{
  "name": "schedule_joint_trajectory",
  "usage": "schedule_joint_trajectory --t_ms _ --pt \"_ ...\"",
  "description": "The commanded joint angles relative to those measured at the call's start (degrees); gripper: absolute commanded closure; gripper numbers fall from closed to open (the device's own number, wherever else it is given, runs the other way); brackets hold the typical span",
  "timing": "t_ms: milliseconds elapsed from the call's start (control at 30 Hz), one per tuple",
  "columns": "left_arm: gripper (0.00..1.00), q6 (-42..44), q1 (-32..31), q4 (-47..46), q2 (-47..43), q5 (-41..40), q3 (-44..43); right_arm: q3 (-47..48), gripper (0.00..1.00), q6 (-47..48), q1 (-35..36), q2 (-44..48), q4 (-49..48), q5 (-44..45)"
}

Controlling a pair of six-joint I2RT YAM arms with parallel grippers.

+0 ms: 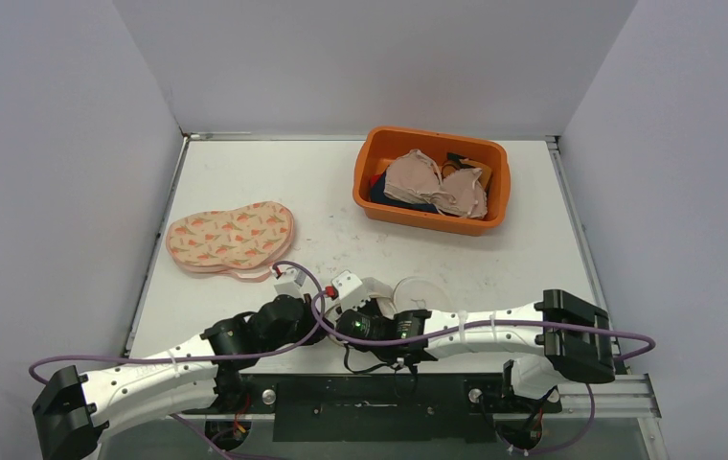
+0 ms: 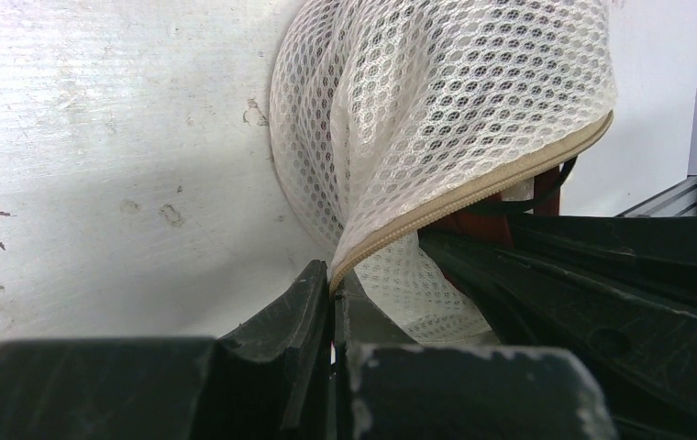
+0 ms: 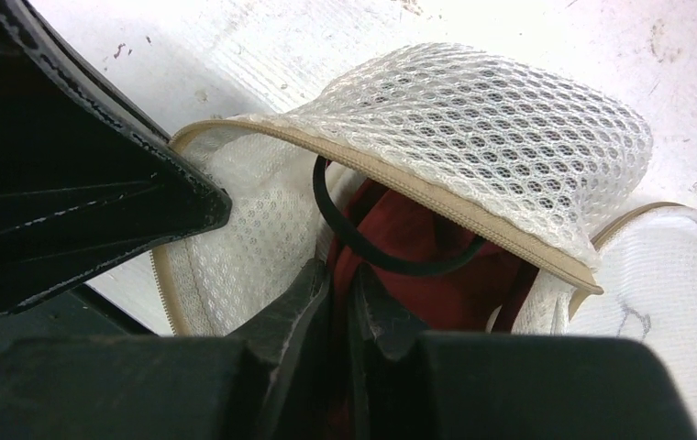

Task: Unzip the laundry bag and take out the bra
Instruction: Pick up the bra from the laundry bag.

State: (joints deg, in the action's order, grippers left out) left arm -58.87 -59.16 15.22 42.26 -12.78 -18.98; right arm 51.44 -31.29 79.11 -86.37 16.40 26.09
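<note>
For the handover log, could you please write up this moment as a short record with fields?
bag: mesh laundry bag, zip open, upper flap raised
contents: red bra with black strap, showing in the opening
left gripper: shut on the bag's zipper edge
right gripper: shut on the red bra at the opening
elsewhere: orange bin of clothes at the far right; patterned case at the left
task state: bag unzipped, bra not yet out
</note>
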Motion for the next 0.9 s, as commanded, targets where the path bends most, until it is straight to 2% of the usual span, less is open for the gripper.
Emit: schedule_joint_trajectory --t_ms 0,200,600,867 --pt "1.00 0.42 -0.01 -1.10 -0.92 0.12 -0.22 0.58 0.95 -0.59 -0.58 3.34 -0.52 -0.11" --pt "1.00 0.42 -0.03 0.60 -1.66 -1.02 -1.05 -2.36 0.95 0.26 -1.34 9.83 -2.00 -2.52" --pt "1.00 0.98 0.03 0.87 -0.60 -2.15 -2.90 -7.90 0.95 2.62 -8.46 20.61 -4.65 -13.54" --pt "1.00 1.47 0.05 -0.73 2.12 -1.83 -3.26 -11.66 0.95 0.83 -13.98 26.05 -11.02 -25.39"
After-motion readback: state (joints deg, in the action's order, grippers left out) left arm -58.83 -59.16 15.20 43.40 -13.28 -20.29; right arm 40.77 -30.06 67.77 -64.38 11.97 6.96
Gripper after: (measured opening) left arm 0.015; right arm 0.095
